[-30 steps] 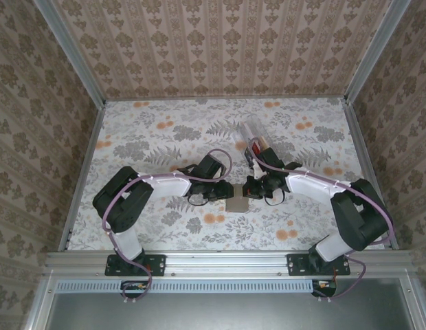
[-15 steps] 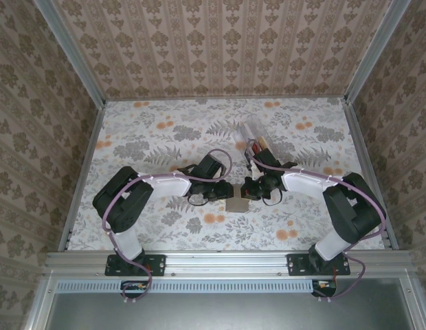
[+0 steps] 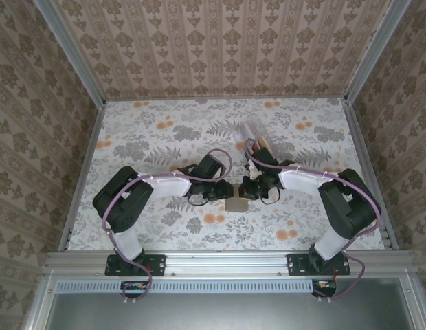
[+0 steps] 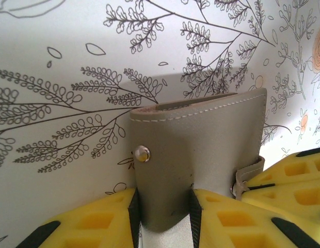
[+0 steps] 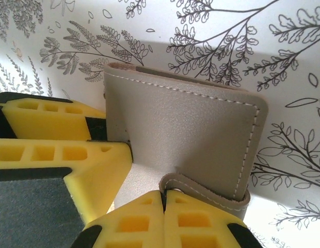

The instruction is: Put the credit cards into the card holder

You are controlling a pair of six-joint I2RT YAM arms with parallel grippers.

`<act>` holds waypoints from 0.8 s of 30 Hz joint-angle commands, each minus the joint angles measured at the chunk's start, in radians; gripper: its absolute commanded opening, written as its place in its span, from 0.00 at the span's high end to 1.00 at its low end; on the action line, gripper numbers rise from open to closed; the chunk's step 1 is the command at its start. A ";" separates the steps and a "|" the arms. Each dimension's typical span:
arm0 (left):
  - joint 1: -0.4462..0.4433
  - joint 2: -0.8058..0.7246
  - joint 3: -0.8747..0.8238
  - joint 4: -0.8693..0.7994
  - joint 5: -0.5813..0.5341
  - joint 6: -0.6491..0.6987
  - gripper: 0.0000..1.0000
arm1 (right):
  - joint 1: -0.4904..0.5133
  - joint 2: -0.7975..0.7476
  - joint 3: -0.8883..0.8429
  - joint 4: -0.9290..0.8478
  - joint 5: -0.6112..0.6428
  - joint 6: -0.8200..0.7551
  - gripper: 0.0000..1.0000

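Card holder (image 4: 201,150): grey-taupe, panels folded together, snap stud (image 4: 142,153) bare; on the floral table (image 3: 165,130), between both grippers.
Left gripper (image 4: 163,217): clamped across the holder's near end, one finger on each side.
Right gripper (image 5: 163,206): pressed shut at the holder's strap (image 5: 201,190), apparently pinching its end.
Credit cards (image 3: 262,143): small reddish shapes beyond the holder, beside a clear box (image 3: 251,129); too small to tell more.
Step in hand: judged as opening the holder; no card in either gripper.
Next move: calls for drawing the strap away from the holder against a firm left grip, then spreading the panels to expose a slot.
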 commanded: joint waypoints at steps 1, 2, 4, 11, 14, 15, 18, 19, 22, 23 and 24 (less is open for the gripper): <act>-0.010 0.014 0.015 -0.002 0.010 0.021 0.68 | 0.011 0.063 -0.003 -0.056 0.061 0.015 0.98; -0.010 0.014 0.016 -0.002 0.009 0.020 0.68 | 0.012 0.070 0.001 -0.067 0.070 0.014 0.99; -0.010 0.014 0.015 -0.001 0.010 0.020 0.68 | 0.012 0.083 0.005 -0.089 0.095 0.017 0.99; -0.011 0.012 0.014 0.000 0.012 0.026 0.68 | 0.014 0.068 0.004 -0.086 0.108 0.022 0.98; -0.011 0.016 0.014 0.001 0.022 0.033 0.68 | 0.016 0.056 0.000 -0.083 0.107 0.021 0.98; -0.011 0.015 0.013 0.001 0.027 0.036 0.68 | 0.017 0.053 -0.004 -0.078 0.105 0.023 0.98; -0.015 0.006 0.008 -0.006 0.028 0.051 0.68 | 0.022 0.041 -0.019 -0.064 0.106 0.034 0.98; -0.017 0.002 0.005 -0.006 0.027 0.053 0.68 | 0.023 0.036 -0.024 -0.060 0.106 0.039 0.98; -0.020 -0.007 -0.003 -0.005 0.027 0.058 0.68 | 0.028 0.029 -0.032 -0.047 0.106 0.050 0.98; -0.020 -0.010 -0.005 -0.005 0.027 0.061 0.68 | 0.030 0.027 -0.032 -0.045 0.106 0.051 0.98; -0.022 -0.012 -0.003 -0.008 0.030 0.065 0.69 | 0.033 0.027 -0.033 -0.042 0.106 0.054 0.98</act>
